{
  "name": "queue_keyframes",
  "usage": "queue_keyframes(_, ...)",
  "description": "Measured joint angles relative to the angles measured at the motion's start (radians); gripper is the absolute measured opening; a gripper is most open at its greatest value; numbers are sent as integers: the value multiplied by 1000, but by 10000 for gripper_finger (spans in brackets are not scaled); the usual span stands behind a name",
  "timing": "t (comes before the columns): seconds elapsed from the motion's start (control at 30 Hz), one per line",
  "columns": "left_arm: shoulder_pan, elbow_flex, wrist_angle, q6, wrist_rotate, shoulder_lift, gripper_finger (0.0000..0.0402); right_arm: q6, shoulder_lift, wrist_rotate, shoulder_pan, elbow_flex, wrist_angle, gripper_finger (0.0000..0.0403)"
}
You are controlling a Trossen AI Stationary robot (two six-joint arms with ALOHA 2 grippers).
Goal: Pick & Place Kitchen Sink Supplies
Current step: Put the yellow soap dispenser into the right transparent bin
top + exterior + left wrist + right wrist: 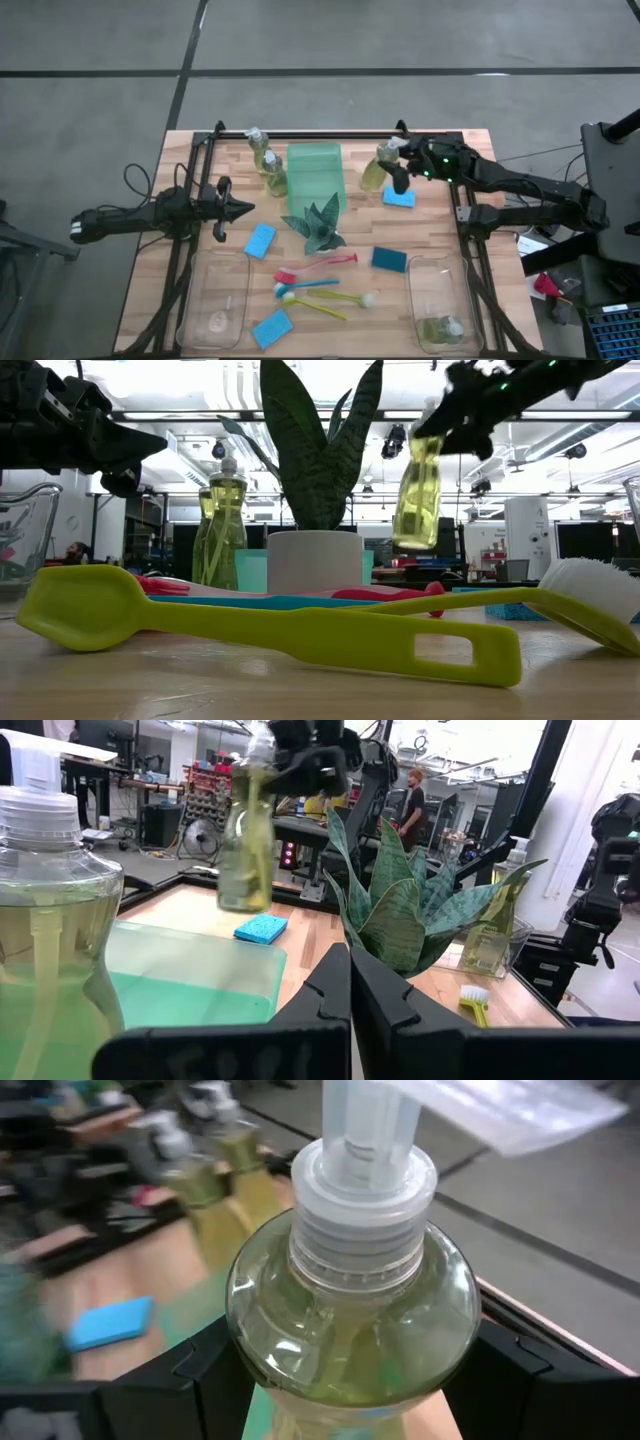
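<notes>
While my right gripper (400,163) carries a soap bottle (375,172) clear of the bench (440,240) near its back right corner, fingers clamped on the shoulders under the white cap, I judge the best move is a slow, upright carry to the right-hand clear bin (440,300), which already holds one bottle. Keep clear of the plant (318,225). Left gripper (240,209) idles mid-left, fingers closed, empty.

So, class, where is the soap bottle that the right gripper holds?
In the high view the bottle hangs in the right gripper at the table's far right, between the green tray and a blue sponge.
</notes>
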Motion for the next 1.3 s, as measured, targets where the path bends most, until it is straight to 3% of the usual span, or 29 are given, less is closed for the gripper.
queue_keyframes(0.2,0,0,0,0,0,0,0,11,-124,-54,66,0,-83,253)
queue_keyframes(0.53,0,0,0,0,0,0,0,97,-273,-54,239,2,-181,253)
queue_keyframes(1.07,0,0,0,0,0,0,0,147,-294,-44,573,70,-239,253)
queue_keyframes(1.3,0,0,0,0,0,0,0,222,-292,63,680,115,-364,253)
